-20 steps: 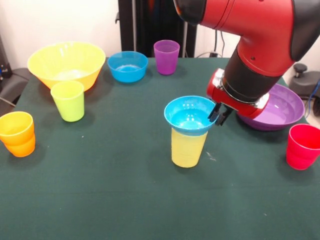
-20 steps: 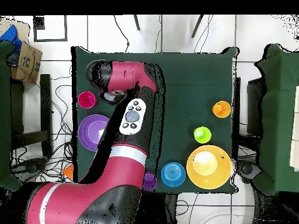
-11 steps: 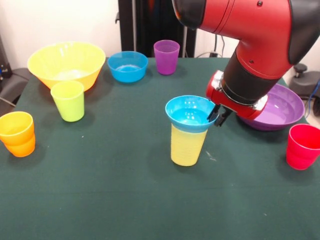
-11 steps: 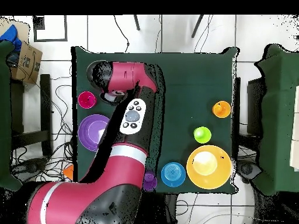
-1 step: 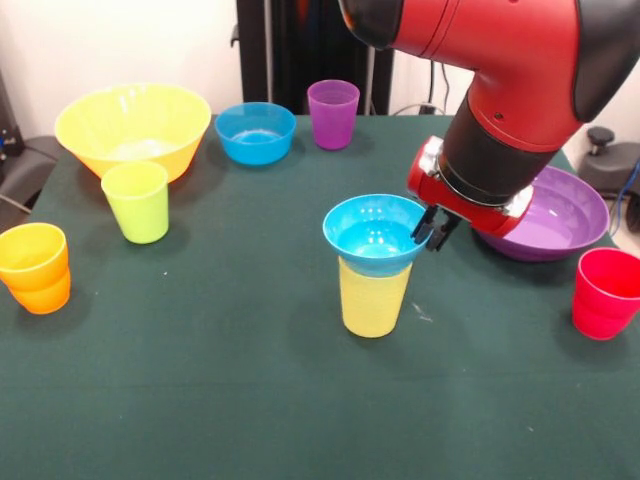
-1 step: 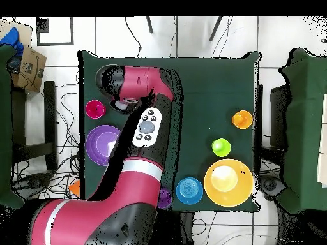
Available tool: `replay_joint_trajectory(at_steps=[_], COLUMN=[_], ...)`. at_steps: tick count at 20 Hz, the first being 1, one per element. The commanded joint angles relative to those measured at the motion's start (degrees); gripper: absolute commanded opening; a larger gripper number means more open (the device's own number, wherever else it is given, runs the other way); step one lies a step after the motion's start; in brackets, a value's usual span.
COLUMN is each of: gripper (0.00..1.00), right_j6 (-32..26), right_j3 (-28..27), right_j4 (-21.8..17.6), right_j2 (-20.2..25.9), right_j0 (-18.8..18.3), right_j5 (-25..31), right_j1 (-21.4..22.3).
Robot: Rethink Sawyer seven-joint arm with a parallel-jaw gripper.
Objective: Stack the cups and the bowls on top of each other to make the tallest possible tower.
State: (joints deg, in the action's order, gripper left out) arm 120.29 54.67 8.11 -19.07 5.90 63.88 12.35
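Near the table's middle in the front view stands the tower: a small blue bowl (image 5: 375, 233) seated in the mouth of a yellow cup (image 5: 373, 297). My gripper (image 5: 432, 228) is at the bowl's right rim, its dark fingers closed over that rim. In the overhead view the arm (image 6: 144, 137) hides the tower and the gripper. Elsewhere on the table are a lime green cup (image 5: 138, 201), an orange cup (image 5: 35, 267), a purple cup (image 5: 333, 113), a red cup (image 5: 606, 292), a second blue bowl (image 5: 255, 131), a large yellow bowl (image 5: 132, 126) and a wide purple bowl (image 5: 570, 215).
The dark green table (image 5: 220, 390) runs well forward of the orange cup and the red cup. The arm's red and black wrist (image 5: 495, 150) hangs over the purple bowl's left side. Seen from overhead, the lime cup (image 6: 221, 147) and yellow bowl (image 6: 228, 183) sit at the right.
My gripper has drifted slightly left, and the blue bowl and yellow cup have shifted a little left with it. The other cups and bowls have not moved.
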Motion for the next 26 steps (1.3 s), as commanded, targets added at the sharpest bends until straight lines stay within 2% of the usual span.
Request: replay_joint_trajectory(at_steps=[1, 10, 19, 26], gripper=[0.0, 0.0, 0.0, 0.0], right_j6=[6.12, 7.88, 9.69, 10.05], right_j3=[0.53, -1.47, -0.19, -2.27], right_j4=[-0.27, -0.33, 0.14, 0.42], right_j2=[2.85, 3.17, 3.58, 3.49], right_j0=[-1.77, -1.74, -0.9, -1.15], right_j5=[1.2, -0.88, -3.13, -2.12], right_j1=[1.67, -0.98, -1.58, -2.29])
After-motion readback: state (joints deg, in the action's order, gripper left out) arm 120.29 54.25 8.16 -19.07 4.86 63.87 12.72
